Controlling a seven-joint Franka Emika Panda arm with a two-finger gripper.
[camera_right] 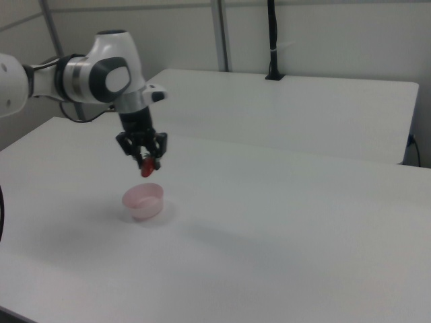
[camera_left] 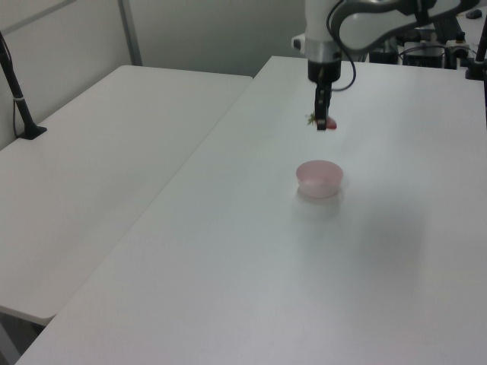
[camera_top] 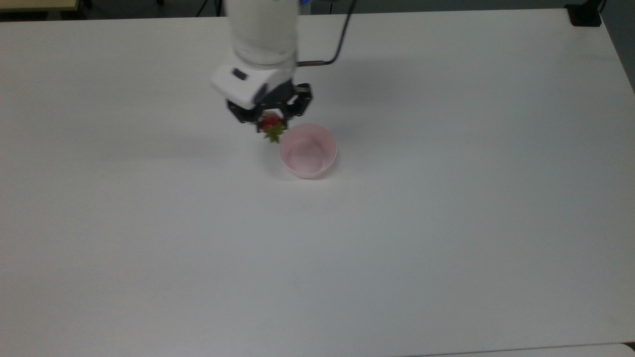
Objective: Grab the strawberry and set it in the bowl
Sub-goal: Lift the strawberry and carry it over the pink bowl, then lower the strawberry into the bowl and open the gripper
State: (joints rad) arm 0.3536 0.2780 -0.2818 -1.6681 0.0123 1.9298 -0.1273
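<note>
My gripper (camera_top: pixel 270 121) (camera_left: pixel 321 122) (camera_right: pixel 145 160) is shut on the strawberry (camera_top: pixel 271 123) (camera_left: pixel 326 122) (camera_right: pixel 146 168), a small red fruit whose green cap points down in the top view. It hangs in the air above the white table. The pale pink bowl (camera_top: pixel 308 150) (camera_left: pixel 319 179) (camera_right: pixel 143 200) stands on the table, nothing inside it. In the top view the strawberry is just off the bowl's upper-left rim; in the right view it hangs a little above the bowl.
The white table (camera_top: pixel 397 238) stretches wide around the bowl. A second white table (camera_left: pixel 114 152) (camera_right: pixel 303 108) adjoins it. A black post (camera_left: pixel 19 99) (camera_right: pixel 273 40) stands on that second table. A dark object (camera_top: pixel 585 15) sits at the top view's upper-right corner.
</note>
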